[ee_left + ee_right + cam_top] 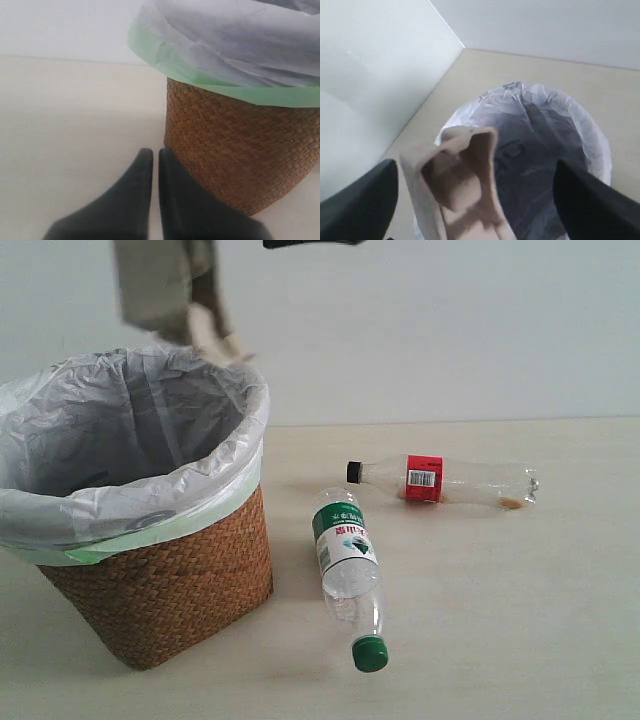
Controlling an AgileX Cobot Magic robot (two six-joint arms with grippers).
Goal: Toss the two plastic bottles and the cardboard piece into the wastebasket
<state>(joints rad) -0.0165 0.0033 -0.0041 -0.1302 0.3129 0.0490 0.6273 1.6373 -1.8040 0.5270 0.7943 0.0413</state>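
Cardboard piece [168, 288] sits in the air at 12 o'clock of the wastebasket [170, 585] mouth, blurred, long axis roughly 12-to-6. Right gripper [476, 167] is directly above it, jaws spread wide. The right wrist view shows the pulp tray in the gap with no fingertip visibly touching it, so it looks let go. Below it is the open bag liner [60, 510], so the drop path looks clear, though the tray is close to the far rim.

Left gripper [155, 157] is low beside the wicker wall, dark fingers pressed nearly together, holding nothing.

- Tray: grey-beige moulded pulp, matte, with bumps and hollows, light.
- Basket: brown woven wicker, tapers downward. The liner is a thin, crinkled, translucent film with a green band folded over the rim.
- Green-cap bottle [347, 562]: at 3 o'clock of the basket, just beside it, lying flat. Its axis runs 11-to-5 with the cap at the 5 end. Clear, ribbed, with a green-white label.
- Black-cap bottle [450, 482]: further out at about 2 o'clock, axis 9-to-3, cap towards the basket. Slim, with a red label.

Both bottles lie on the pale table [540, 630]. They are on the right arm's side, so that arm is probably nearer them
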